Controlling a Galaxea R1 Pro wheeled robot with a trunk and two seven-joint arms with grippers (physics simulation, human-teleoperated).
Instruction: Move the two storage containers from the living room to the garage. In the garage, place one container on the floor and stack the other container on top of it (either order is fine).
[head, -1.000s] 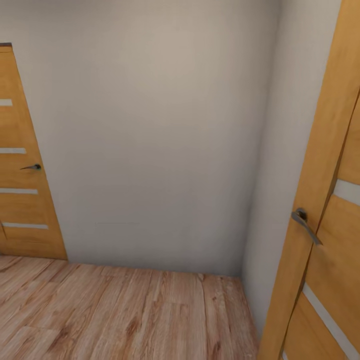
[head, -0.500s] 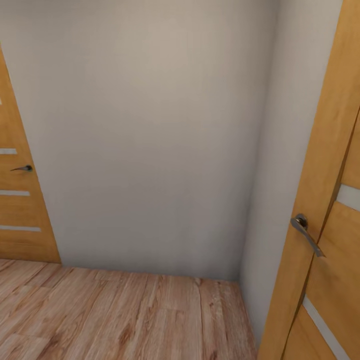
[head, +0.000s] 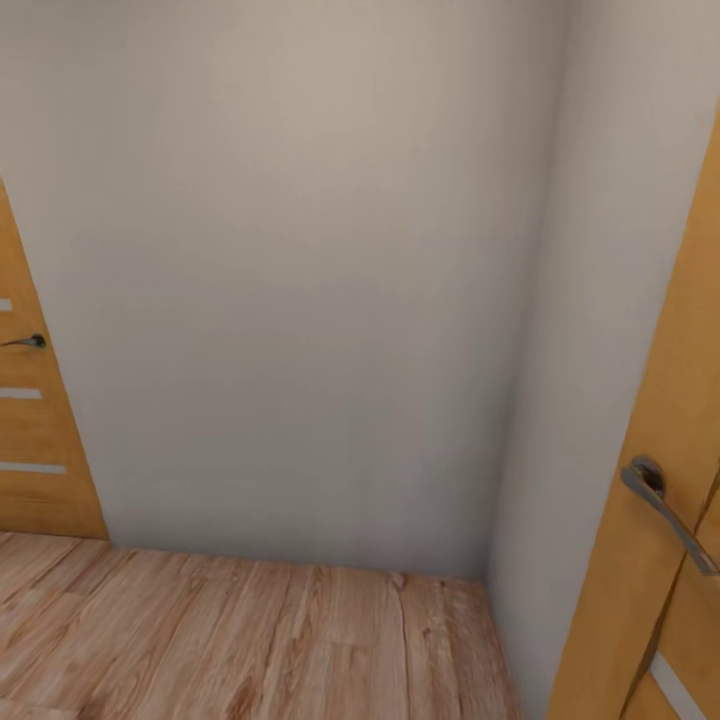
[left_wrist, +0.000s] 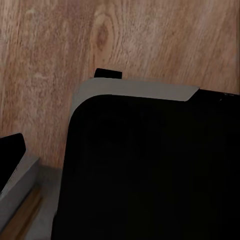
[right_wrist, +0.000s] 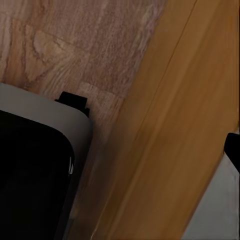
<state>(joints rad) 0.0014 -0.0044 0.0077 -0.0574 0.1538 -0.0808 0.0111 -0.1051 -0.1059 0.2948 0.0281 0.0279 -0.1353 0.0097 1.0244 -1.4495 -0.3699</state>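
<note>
At the left edge of my head view stood an orange-wood door (head: 35, 440), cut off by the frame, with pale strips across it and a dark lever handle (head: 28, 341) at mid-height. A plain pale wall (head: 300, 280) took up the middle, from the top of the frame down to where it met the wood-plank floor (head: 250, 640) along the bottom. Right of centre the wall turned a corner toward me. At the right edge stood a second door (head: 670, 520) of the same wood, close to me, with a grey lever handle (head: 665, 510) low in the frame.

In my left wrist view, a black body with a grey rim (left_wrist: 150, 170) filled the lower right over plank floor, and another dark, grey-edged part (left_wrist: 12, 165) sat at the lower left. I could not tell whether my left gripper was apart or together.

In my right wrist view, the same kind of black, grey-rimmed body (right_wrist: 35, 165) sat at the lower left, with plank floor at the upper left and the orange wood of a door running diagonally across the right. Of my right gripper's state I could not tell either.

I could not tell from any view where the containers were.
</note>
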